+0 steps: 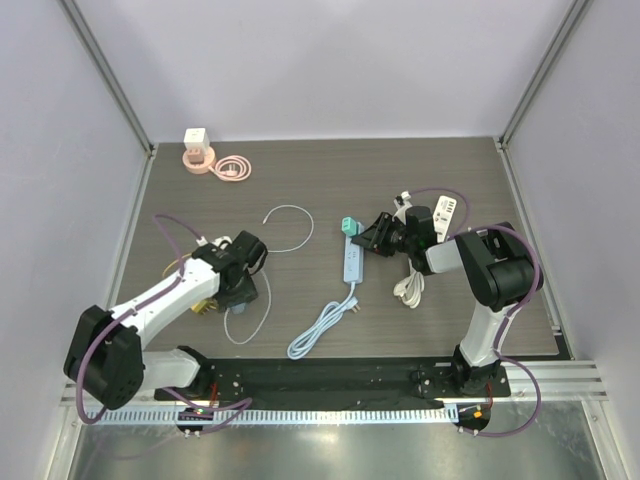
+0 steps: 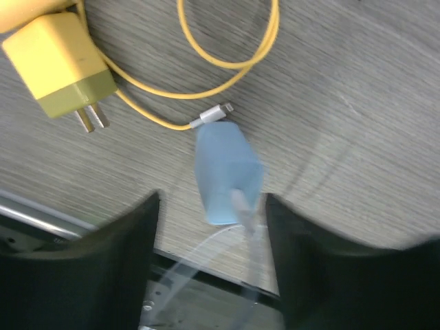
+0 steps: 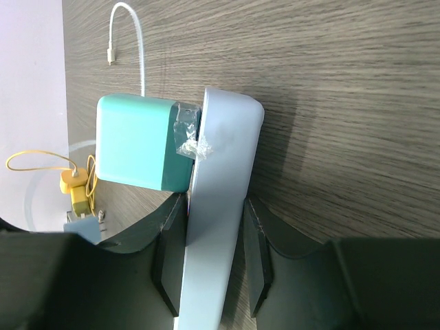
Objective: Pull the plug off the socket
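Observation:
The teal plug (image 3: 134, 141) sits plugged into the side of the pale blue socket strip (image 3: 223, 151), near its far end. My right gripper (image 3: 213, 206) is shut on the strip's body just behind the plug, one pad on each face. From above, the strip (image 1: 353, 265) lies mid-table with the plug (image 1: 347, 225) at its far end and the right gripper (image 1: 372, 238) beside it. My left gripper (image 2: 212, 203) stands open over a light blue charger (image 2: 227, 172) that is falling to the table, touching neither finger. In the top view the left gripper (image 1: 240, 285) is left of centre.
A yellow charger (image 2: 62, 65) with its yellow cable (image 2: 227, 62) lies beside the blue one. A pink charger and coiled cable (image 1: 205, 158) sit at the back left. A white cable (image 1: 290, 225) curves mid-table, and a white adapter (image 1: 447, 210) and bundled cord (image 1: 408, 287) lie by the right arm.

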Tool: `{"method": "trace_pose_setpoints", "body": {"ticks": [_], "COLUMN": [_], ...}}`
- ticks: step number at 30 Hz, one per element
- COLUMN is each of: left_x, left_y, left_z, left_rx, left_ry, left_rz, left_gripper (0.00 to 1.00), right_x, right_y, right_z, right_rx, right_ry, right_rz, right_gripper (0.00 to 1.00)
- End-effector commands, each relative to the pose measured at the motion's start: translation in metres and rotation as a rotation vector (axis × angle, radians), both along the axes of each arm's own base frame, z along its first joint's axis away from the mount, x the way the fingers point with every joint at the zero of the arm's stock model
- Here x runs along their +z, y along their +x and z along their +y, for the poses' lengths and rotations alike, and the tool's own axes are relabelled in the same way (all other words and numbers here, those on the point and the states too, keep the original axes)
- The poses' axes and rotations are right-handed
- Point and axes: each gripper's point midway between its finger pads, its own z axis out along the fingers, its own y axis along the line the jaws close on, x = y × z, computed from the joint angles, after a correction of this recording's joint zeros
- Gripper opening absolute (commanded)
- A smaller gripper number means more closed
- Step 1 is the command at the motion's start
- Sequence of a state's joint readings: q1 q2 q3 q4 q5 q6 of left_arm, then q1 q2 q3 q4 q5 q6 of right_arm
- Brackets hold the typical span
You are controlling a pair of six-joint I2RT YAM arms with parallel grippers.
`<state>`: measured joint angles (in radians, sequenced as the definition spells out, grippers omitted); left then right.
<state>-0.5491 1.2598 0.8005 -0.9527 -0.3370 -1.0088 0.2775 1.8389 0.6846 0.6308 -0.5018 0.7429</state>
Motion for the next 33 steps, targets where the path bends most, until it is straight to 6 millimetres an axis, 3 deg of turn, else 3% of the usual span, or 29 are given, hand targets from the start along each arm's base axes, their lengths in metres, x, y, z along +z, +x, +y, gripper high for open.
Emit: {"method": "trace_pose_setpoints", "body": {"ticks": [1, 4, 8, 12, 13, 16, 21, 24, 25, 26, 28, 29, 30, 31, 32, 33], "left_x": [0.022, 0.039, 0.069, 0.104, 0.117, 0.136, 0.15, 0.159, 0.169, 0.156, 0.165, 0.145, 0.157, 0.155, 0.135, 0.146], "left_y": [0.02, 0.023, 0.036, 0.055, 0.07, 0.086, 0.106, 0.128, 0.136, 0.145, 0.157, 0.165, 0.176, 0.177, 0.184, 0.194], "left_z": [0.004, 0.004, -0.012, -0.048, -0.063, -0.092, -0.114, -0.135, -0.15, -0.16, -0.186, -0.198, -0.212, -0.225, -0.235, -0.244], "left_rx": [0.029, 0.032, -0.056, -0.198, -0.229, -0.319, -0.342, -0.353, -0.384, -0.395, -0.454, -0.468, -0.494, -0.533, -0.544, -0.565], "left_ry": [0.017, 0.008, -0.069, -0.238, -0.296, -0.4, -0.441, -0.514, -0.567, -0.574, -0.639, -0.638, -0.662, -0.668, -0.659, -0.663], "left_rz": [-0.103, -0.131, -0.203, -0.328, -0.407, -0.466, -0.466, -0.53, -0.554, -0.515, -0.506, -0.461, -0.495, -0.491, -0.455, -0.486], "left_gripper": [0.69, 0.79, 0.8, 0.81, 0.81, 0.8, 0.79, 0.8, 0.81, 0.82, 0.85, 0.85, 0.86, 0.86, 0.86, 0.84], "right_x": [-0.009, -0.011, -0.008, -0.008, -0.008, -0.011, -0.013, -0.011, -0.01, -0.01, -0.01, -0.011, -0.01, -0.011, -0.01, -0.01], "right_y": [0.005, 0.004, 0.006, 0.003, 0.002, 0.003, 0.003, 0.003, 0.003, 0.003, 0.002, 0.002, 0.002, 0.001, 0.001, 0.001], "right_z": [-0.006, -0.006, -0.006, -0.006, -0.007, -0.007, -0.004, -0.004, -0.004, -0.004, -0.003, -0.004, -0.003, -0.003, -0.003, -0.002], "right_rx": [0.019, 0.019, 0.021, 0.027, 0.027, 0.027, 0.036, 0.037, 0.037, 0.039, 0.04, 0.04, 0.043, 0.044, 0.045, 0.049], "right_ry": [-0.067, -0.066, -0.064, -0.073, -0.072, -0.076, -0.07, -0.063, -0.062, -0.059, -0.058, -0.059, -0.057, -0.057, -0.057, -0.056], "right_rz": [-0.044, -0.038, -0.043, -0.036, -0.037, -0.029, -0.018, -0.02, -0.023, -0.022, -0.021, -0.02, -0.021, -0.018, -0.02, -0.02], "right_gripper": [0.01, 0.01, 0.01, 0.01, 0.02, 0.02, 0.02, 0.02, 0.02, 0.02, 0.02, 0.02, 0.03, 0.03, 0.03, 0.03]}}
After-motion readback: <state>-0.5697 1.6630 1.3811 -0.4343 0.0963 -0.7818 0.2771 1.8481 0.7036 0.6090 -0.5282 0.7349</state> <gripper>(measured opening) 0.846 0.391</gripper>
